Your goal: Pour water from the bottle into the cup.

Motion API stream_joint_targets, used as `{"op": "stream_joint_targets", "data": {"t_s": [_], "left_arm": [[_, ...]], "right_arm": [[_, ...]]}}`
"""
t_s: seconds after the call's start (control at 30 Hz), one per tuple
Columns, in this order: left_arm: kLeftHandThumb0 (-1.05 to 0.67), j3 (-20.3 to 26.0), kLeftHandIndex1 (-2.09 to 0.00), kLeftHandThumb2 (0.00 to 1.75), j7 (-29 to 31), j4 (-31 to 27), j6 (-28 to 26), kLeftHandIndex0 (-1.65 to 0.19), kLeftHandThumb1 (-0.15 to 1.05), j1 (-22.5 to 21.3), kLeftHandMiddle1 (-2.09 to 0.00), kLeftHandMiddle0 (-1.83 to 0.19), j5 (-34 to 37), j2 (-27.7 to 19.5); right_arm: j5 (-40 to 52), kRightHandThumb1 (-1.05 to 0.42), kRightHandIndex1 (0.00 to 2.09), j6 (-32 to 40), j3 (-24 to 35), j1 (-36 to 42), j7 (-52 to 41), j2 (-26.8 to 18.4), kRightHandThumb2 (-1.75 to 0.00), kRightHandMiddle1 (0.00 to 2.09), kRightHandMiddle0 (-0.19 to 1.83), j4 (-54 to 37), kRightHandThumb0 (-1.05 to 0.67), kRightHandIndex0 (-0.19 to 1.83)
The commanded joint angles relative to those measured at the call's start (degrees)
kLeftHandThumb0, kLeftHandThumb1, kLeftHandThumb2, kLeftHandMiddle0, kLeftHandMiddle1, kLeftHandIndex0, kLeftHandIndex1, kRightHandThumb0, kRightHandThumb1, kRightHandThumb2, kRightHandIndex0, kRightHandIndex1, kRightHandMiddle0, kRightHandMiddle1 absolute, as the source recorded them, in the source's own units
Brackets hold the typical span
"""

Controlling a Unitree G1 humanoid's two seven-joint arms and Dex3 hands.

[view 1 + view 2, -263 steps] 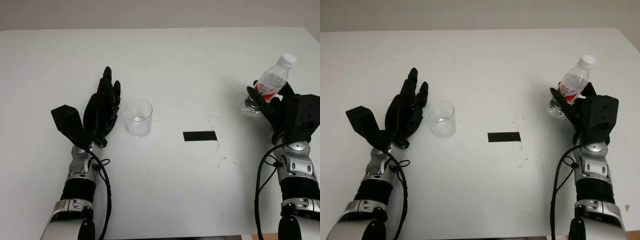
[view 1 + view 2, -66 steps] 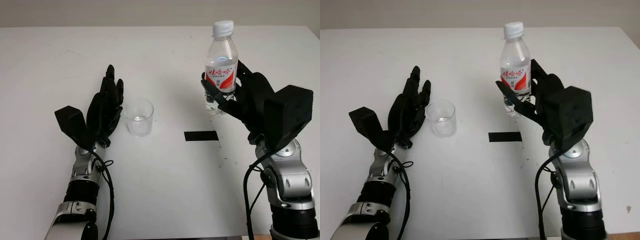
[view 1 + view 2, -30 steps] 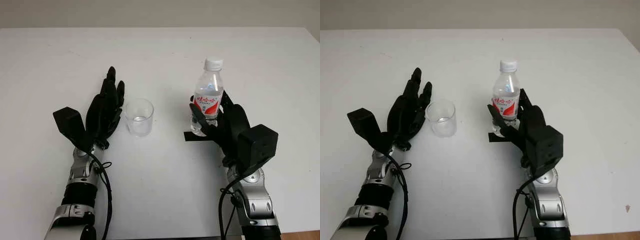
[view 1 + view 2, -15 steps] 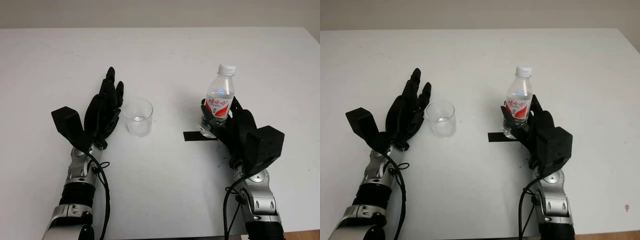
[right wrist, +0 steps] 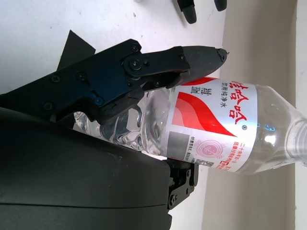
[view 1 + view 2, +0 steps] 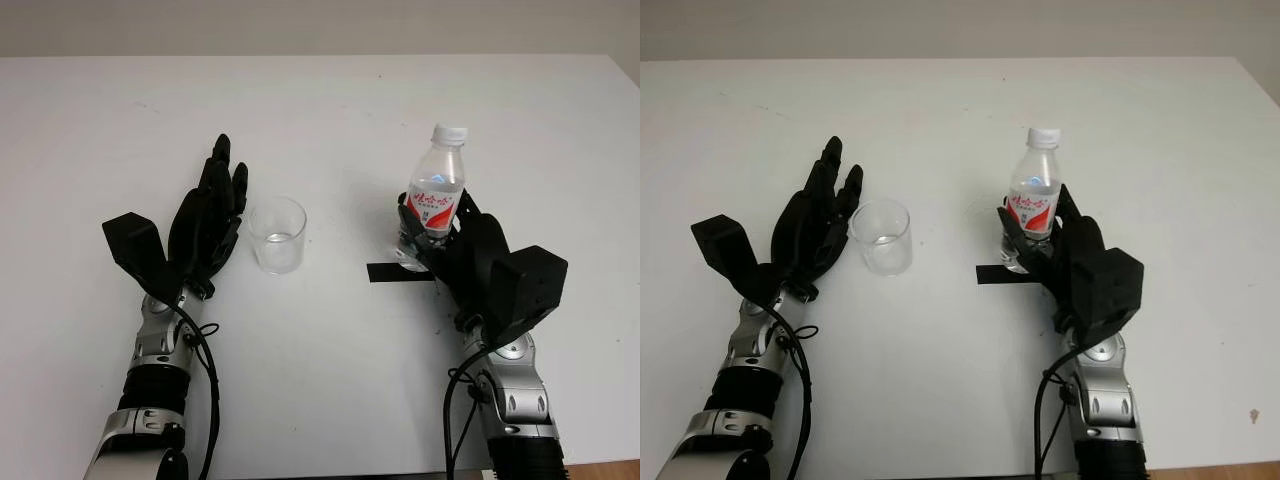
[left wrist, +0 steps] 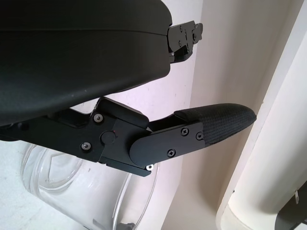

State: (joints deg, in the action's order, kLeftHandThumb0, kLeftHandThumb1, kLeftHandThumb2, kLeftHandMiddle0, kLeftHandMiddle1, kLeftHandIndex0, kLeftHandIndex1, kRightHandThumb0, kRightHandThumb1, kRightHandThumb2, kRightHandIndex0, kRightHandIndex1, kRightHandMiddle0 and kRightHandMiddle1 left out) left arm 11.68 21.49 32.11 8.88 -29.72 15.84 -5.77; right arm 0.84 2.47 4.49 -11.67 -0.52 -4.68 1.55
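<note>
Gripping capped water bottle [image 6: 434,197] right of frame centre: right robot hand [image 6: 470,255], fingers clamped round lower body, bottle near upright above black tape strip [image 6: 385,272]. Clear cup [image 6: 277,234] left of centre on white tabletop [image 6: 320,110]. Left robot hand [image 6: 205,222] open, just beside cup.

Both hands, the left hand [image 6: 205,225] and the right hand [image 6: 470,255], are made of matte black plastic, and a boxy black camera housing [image 6: 135,250] is carried at each wrist. Behind them, forearms [image 6: 160,340] of brushed silver metal are banded with black rings, and thin black cables [image 6: 210,385] are looped loosely alongside. Small dark screws are set into the jointed finger links [image 7: 158,143], and the fingertip pad [image 7: 225,122] is finely textured.
</note>
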Motion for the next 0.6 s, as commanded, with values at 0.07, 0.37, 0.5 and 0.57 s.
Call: {"op": "stream_joint_targets", "data": {"t_s": [0.07, 0.37, 0.5, 0.57], "left_arm": [[-0.86, 0.04, -0.04, 0.69, -0.13, 1.33, -0.62, 0.19, 1.05, 1.83, -0.05, 0.16, 0.04, -0.09], [-0.86, 0.05, -0.04, 0.68, -0.27, 1.1, -0.62, 0.18, 1.05, 2.04, -0.06, 0.15, 0.07, -0.04], [-0.86, 0.13, -0.05, 0.68, -0.16, 1.32, -0.33, 0.18, 1.05, 2.0, -0.06, 0.15, 0.08, -0.14], [-0.86, 0.1, -0.05, 0.68, -0.2, 1.21, -0.66, 0.18, 1.05, 2.0, -0.05, 0.15, 0.02, -0.26]], "right_arm": [[-0.31, -1.05, 2.09, -2.16, -0.27, -1.12, 0.25, 0.21, -0.45, 2.09, 0.9, 0.64, -0.47, 1.22], [0.53, -1.05, 2.09, -1.95, -0.25, -0.82, -1.05, 0.22, -0.44, 2.09, 0.9, 0.35, -0.44, 1.18], [2.79, -1.05, 2.09, -0.4, -0.01, -0.78, -2.83, 0.32, -0.4, 2.09, 0.83, -0.16, -0.46, 1.13], [2.28, -1.05, 2.09, -0.53, -0.4, -0.87, -3.14, -0.09, -0.34, 2.09, 0.76, 0.13, -0.48, 1.07]]}}
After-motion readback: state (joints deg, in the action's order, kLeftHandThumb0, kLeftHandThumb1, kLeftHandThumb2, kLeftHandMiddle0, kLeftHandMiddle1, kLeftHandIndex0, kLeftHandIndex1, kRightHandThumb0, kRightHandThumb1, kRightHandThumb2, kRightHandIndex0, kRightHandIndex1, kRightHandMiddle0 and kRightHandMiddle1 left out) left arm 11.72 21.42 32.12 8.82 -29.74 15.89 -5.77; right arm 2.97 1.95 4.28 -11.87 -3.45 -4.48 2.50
